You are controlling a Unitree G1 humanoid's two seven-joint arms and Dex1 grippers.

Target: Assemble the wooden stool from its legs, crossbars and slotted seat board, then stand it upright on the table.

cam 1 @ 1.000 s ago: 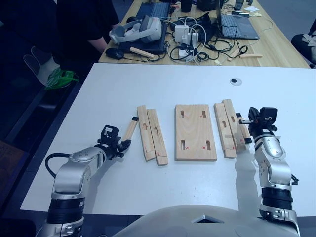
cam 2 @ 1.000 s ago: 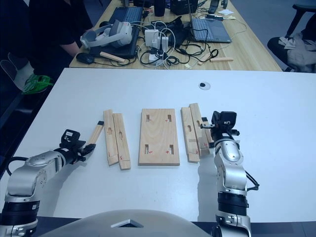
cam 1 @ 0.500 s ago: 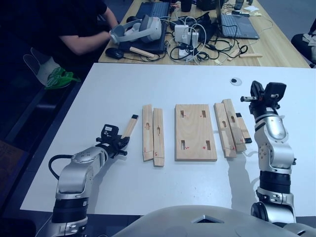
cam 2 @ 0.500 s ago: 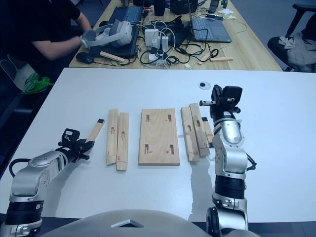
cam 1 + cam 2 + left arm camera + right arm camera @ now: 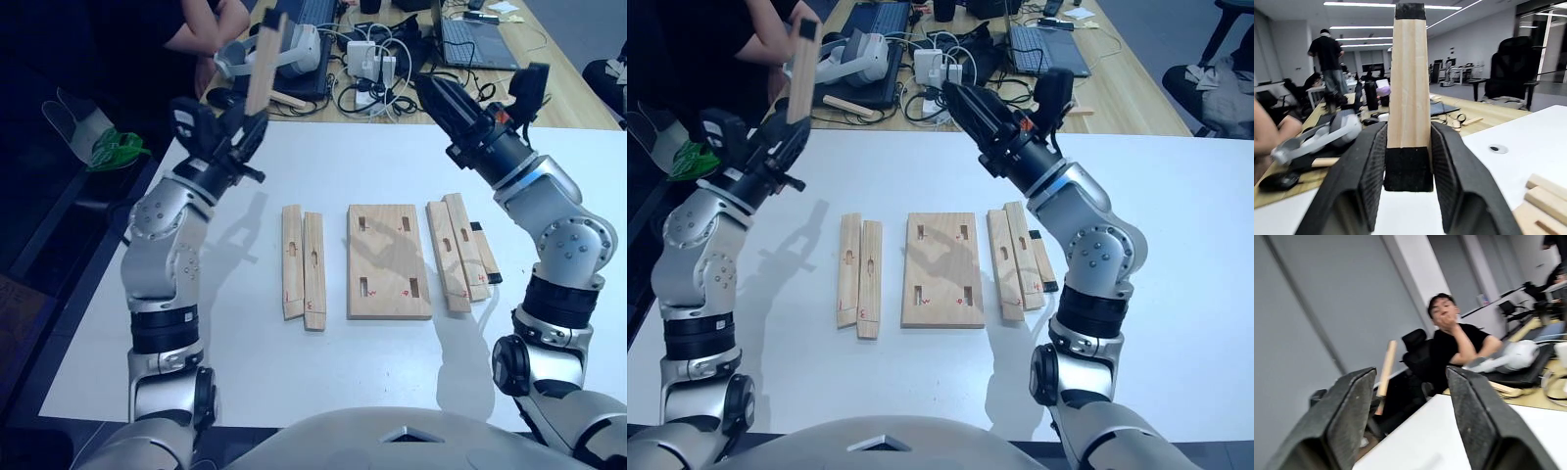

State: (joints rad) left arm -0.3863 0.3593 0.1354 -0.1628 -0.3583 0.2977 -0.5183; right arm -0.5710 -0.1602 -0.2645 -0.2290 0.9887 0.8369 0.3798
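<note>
Left gripper (image 5: 1408, 132) pinches crossbar (image 5: 1409, 73) only at its black end, upright and high, so it may pivot or drop; right gripper (image 5: 1410, 382) wide, empty

Open-plan office: laptops (image 5: 475, 47), swivel chairs (image 5: 1510, 68).

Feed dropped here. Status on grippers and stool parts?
Left gripper shut on a wooden bar, held near upright, off the table. Right gripper open, empty, aloft. Seat board flat, unassembled, legs either side.
</note>
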